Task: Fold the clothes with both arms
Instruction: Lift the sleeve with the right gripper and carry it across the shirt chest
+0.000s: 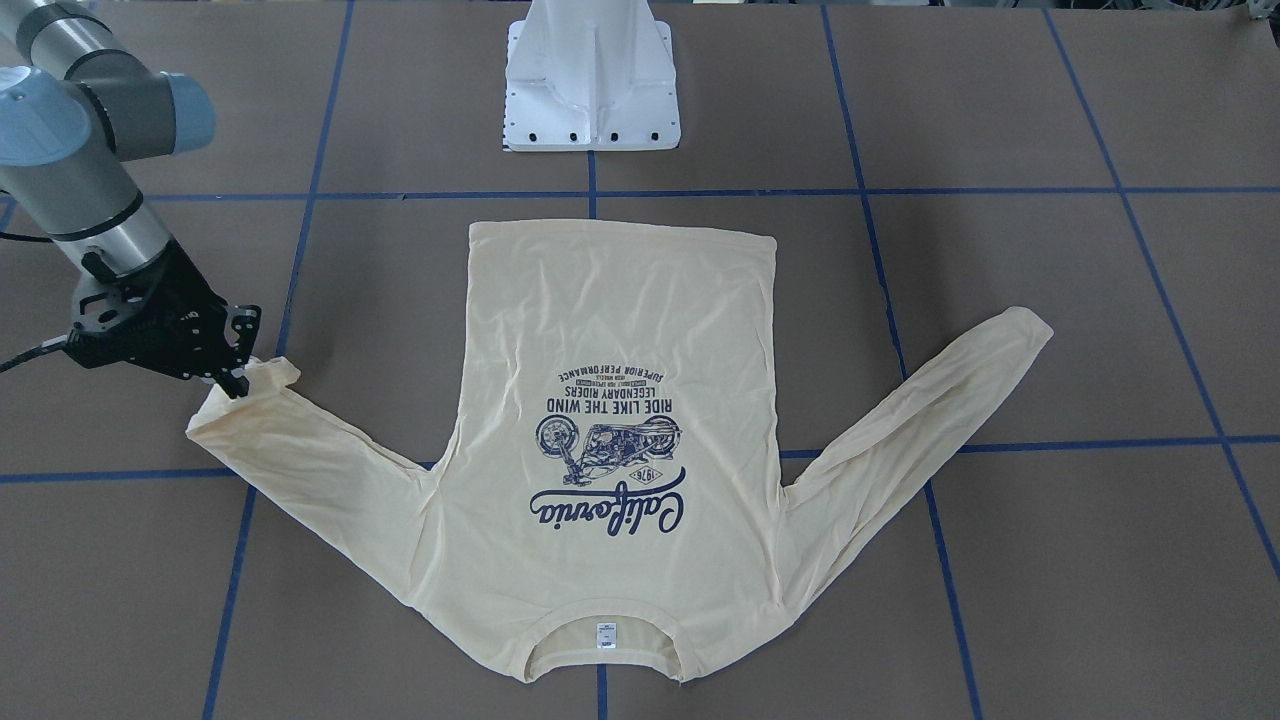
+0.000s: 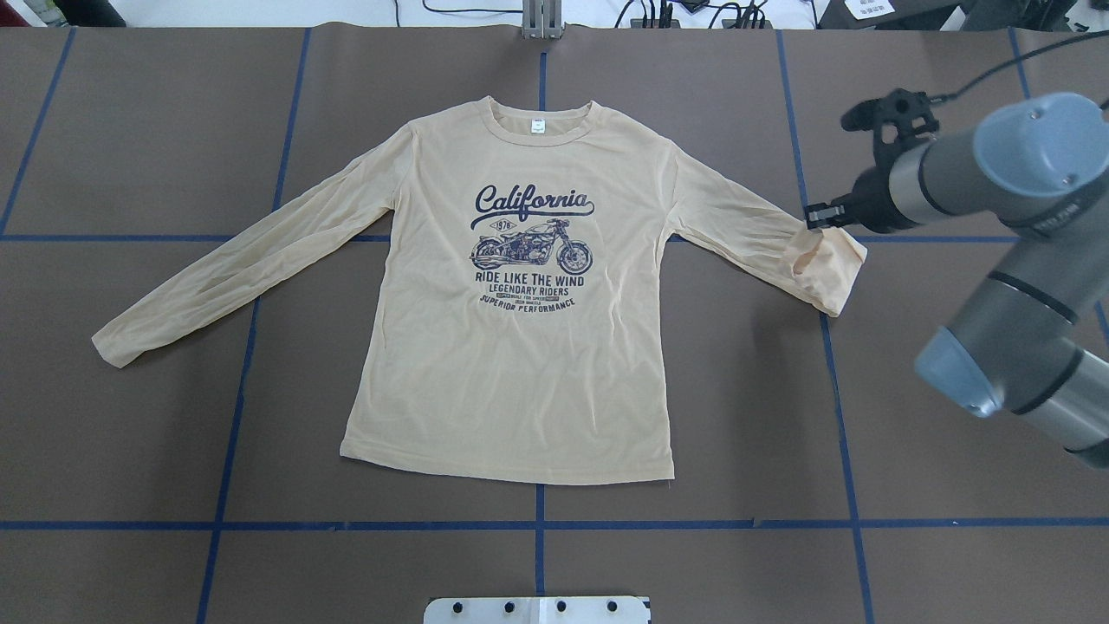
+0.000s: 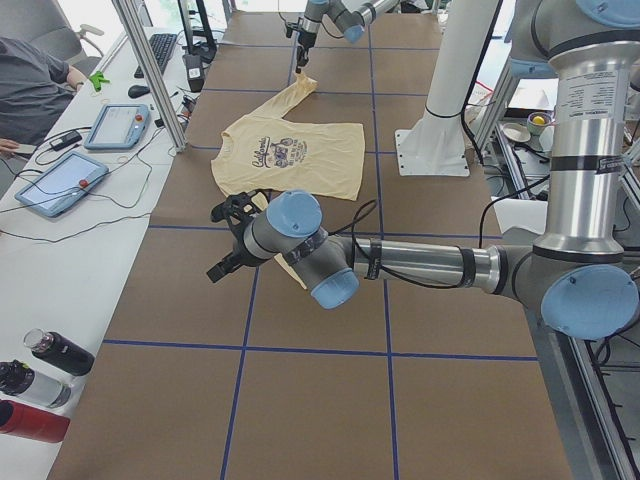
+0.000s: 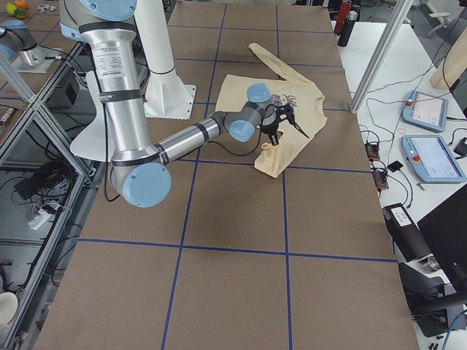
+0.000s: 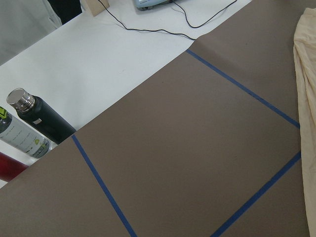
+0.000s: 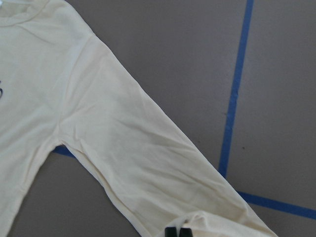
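T-shirt (image 2: 520, 347) spread flat, print up, mid-bench (image 2: 130, 433). Sleeve cuff (image 2: 827, 264) pinched in closed right hand (image 2: 819, 217), slightly lifted. Left hand (image 3: 220, 265) parked off garment; opening cannot be told. Sleeve fold judged begun. Next: cuff to be carried inward across chest.

Left gripper (image 3: 216, 245): jaw spacing unclear. Right gripper (image 6: 177, 231), T-shirt (image 6: 123, 148): cut by picture edges.
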